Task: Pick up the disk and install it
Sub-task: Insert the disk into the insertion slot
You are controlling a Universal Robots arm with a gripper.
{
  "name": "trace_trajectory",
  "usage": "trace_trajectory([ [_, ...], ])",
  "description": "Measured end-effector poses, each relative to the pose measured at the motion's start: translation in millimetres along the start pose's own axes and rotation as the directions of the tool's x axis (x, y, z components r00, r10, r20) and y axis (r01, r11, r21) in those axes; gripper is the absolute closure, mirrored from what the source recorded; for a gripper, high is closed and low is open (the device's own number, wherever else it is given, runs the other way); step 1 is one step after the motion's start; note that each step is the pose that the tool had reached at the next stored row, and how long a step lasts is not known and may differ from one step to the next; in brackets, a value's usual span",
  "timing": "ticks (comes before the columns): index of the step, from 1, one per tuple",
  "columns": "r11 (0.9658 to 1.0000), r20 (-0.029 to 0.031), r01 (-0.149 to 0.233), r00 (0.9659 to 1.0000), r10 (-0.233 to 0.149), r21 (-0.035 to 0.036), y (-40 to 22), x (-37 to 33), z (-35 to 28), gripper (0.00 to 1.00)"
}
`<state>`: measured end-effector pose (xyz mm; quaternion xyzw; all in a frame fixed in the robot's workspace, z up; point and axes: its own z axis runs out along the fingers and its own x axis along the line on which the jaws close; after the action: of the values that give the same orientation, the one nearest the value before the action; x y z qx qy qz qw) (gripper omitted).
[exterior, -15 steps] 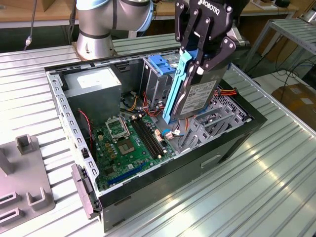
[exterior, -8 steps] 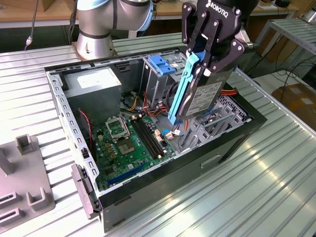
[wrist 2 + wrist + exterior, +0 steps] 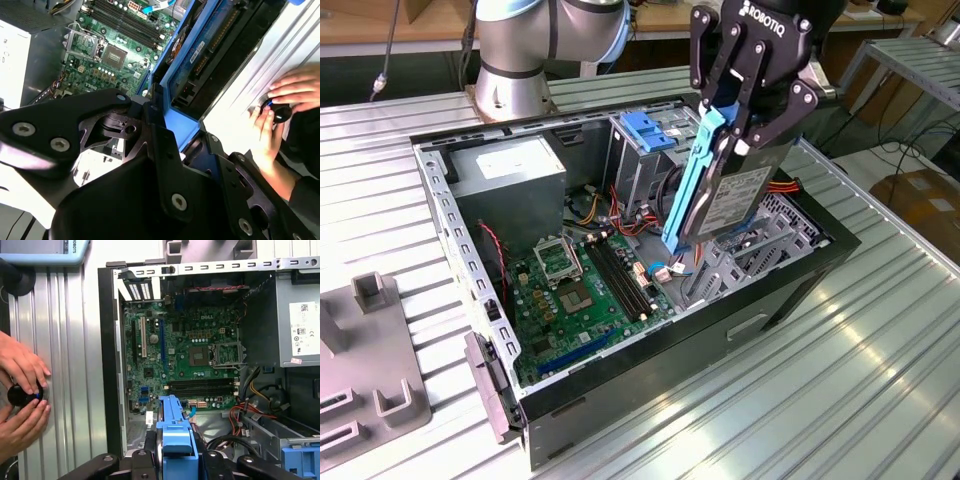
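The disk (image 3: 732,203) hangs tilted on its edge above the open computer case (image 3: 790,290), over the metal bay at the exterior view's right. It has a dark body, a white label and a blue rail (image 3: 684,190) along its side. My gripper (image 3: 745,125) is shut on its upper end, one black finger on each face. In the second wrist view the disk's underside (image 3: 212,52) runs away from the fingers (image 3: 155,127) toward the case. In the first wrist view the blue carrier (image 3: 175,432) stands over the motherboard's edge.
Inside the case lie a green motherboard (image 3: 580,285), a grey power supply (image 3: 510,175) and a silver drive cage with a blue bracket (image 3: 645,130). A person's hands (image 3: 20,375) work a black knob on the ribbed table beside the case. A grey fixture (image 3: 370,370) sits at the exterior view's left.
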<state>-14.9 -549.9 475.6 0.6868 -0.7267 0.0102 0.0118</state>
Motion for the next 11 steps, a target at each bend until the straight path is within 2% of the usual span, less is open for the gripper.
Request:
trace_trajectory([
  [2, 1.0, 0.0001, 0.0, 1.0, 0.0, -0.0001, -9.6, -0.5, 1.1, 0.63],
  [3, 1.0, 0.0, 0.0, 1.0, 0.0, -0.0001, -18.5, -1.1, 2.0, 0.63],
  [11, 1.0, -0.0013, 0.007, 1.0, -0.007, 0.0002, -57.4, -3.5, 7.7, 0.63],
])
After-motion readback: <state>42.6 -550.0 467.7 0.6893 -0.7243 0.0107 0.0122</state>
